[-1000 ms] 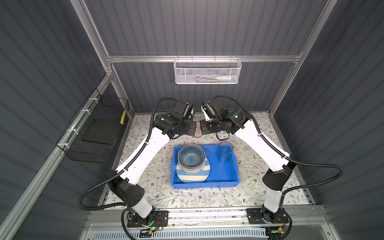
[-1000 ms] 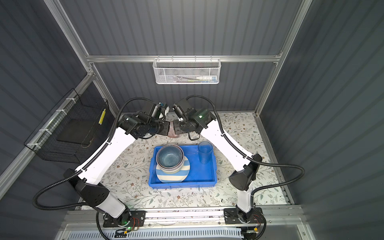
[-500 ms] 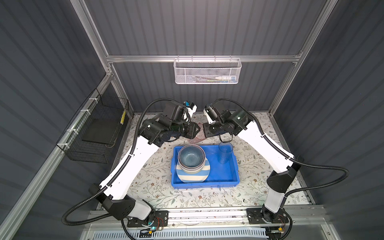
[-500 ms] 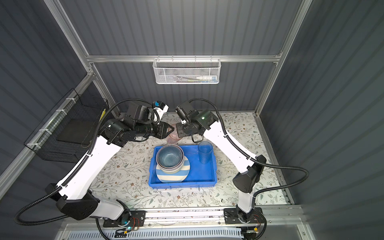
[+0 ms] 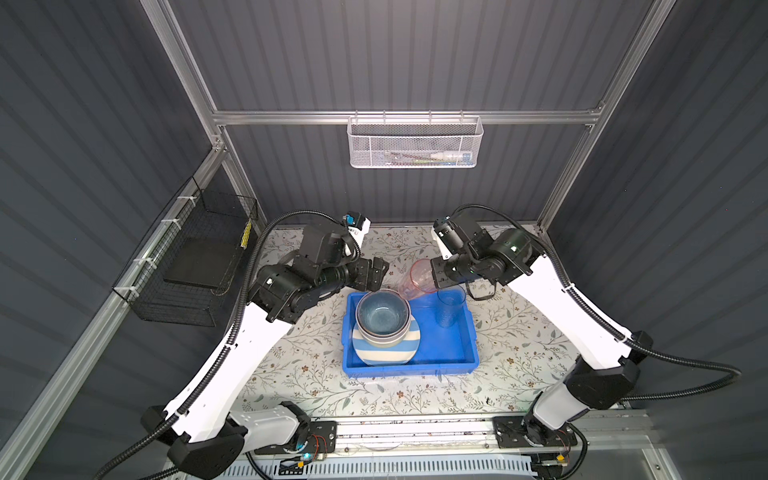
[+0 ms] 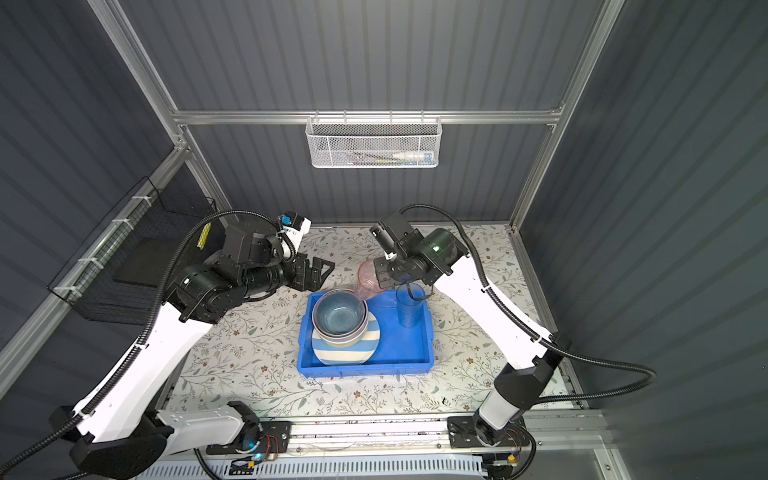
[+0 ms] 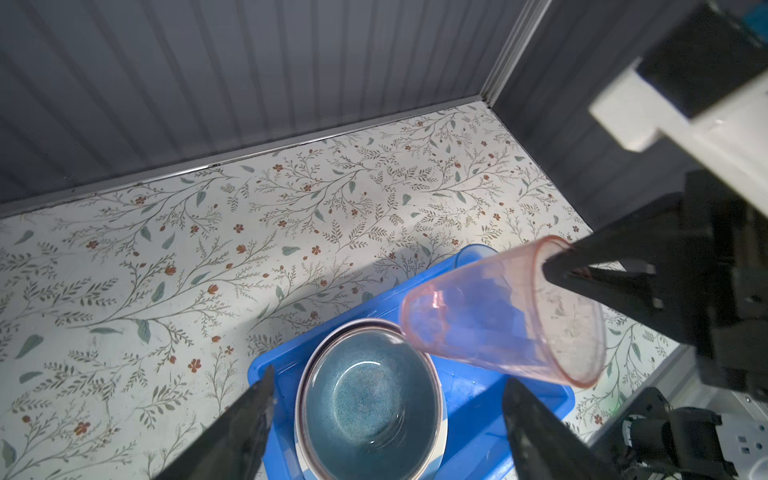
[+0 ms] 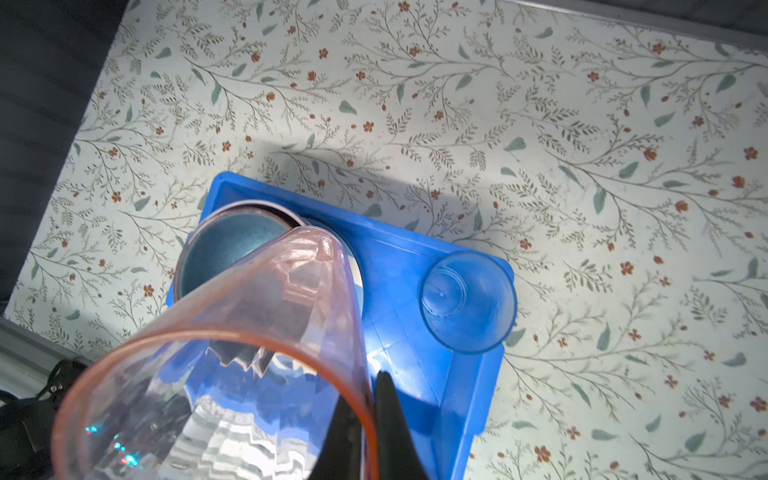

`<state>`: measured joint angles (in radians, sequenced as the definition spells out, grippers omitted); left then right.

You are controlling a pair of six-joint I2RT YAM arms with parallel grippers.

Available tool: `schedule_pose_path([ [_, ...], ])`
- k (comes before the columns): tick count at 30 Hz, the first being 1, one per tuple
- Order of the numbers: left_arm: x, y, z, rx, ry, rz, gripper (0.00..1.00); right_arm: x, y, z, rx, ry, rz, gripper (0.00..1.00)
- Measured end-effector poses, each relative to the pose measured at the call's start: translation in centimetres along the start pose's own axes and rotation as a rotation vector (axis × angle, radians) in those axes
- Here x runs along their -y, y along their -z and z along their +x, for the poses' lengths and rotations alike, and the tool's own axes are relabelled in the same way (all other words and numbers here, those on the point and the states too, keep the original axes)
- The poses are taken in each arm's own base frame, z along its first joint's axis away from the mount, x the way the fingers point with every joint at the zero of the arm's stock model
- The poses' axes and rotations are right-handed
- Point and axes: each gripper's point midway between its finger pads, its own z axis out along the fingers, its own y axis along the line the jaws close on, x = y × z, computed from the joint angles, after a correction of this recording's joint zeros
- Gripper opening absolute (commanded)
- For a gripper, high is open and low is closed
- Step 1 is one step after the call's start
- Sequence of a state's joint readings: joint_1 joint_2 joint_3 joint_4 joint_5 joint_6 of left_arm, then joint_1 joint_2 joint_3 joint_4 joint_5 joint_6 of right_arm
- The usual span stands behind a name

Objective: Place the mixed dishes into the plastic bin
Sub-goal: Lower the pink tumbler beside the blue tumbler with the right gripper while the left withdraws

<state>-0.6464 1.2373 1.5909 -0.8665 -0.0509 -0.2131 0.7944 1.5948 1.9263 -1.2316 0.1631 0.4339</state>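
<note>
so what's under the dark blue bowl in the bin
The dark blue bowl nests in a paler bowl, which sits on the blue-white striped plate in the blue bin. Whether more dishes lie beneath, the stack hides.

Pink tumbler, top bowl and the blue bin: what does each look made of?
The pink tumbler looks like thin translucent plastic: the bin shows through its glossy, faceted wall. The top bowl is probably glazed ceramic: speckled blue inside with a soft sheen. The blue bin looks like moulded plastic, smooth and semi-gloss, with glare on its floor.
</note>
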Motion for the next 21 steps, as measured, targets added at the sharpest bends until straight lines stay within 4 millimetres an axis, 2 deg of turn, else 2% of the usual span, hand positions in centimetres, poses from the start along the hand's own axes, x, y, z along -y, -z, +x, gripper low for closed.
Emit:
schedule_pose_path([
  [3,-1.7,-1.2,1.2,-0.026,0.020,-0.045,0.93,1.1,0.8,2.2,-0.043,0.007,0.017,0.00],
  [7,-5.0,-2.8,2.9,-0.068,0.075,-0.112,0.93,2.5,2.1,5.2,-0.091,0.010,0.025,0.00],
  [11,-7.5,-3.9,4.3,-0.094,0.118,-0.158,0.94,3.6,2.3,8.0,-0.139,0.007,0.037,0.00],
  [14,-8.0,-4.5,5.4,-0.122,0.126,-0.169,0.95,4.4,1.2,10.3,-0.205,0.001,0.062,0.00],
  [18,-8.2,-5.0,6.0,-0.129,0.128,-0.173,0.96,5.2,-1.2,13.4,-0.304,-0.010,0.105,0.00],
  [21,-8.7,-5.4,6.7,-0.143,0.134,-0.182,0.97,5.8,-2.5,15.1,-0.353,-0.020,0.133,0.00],
])
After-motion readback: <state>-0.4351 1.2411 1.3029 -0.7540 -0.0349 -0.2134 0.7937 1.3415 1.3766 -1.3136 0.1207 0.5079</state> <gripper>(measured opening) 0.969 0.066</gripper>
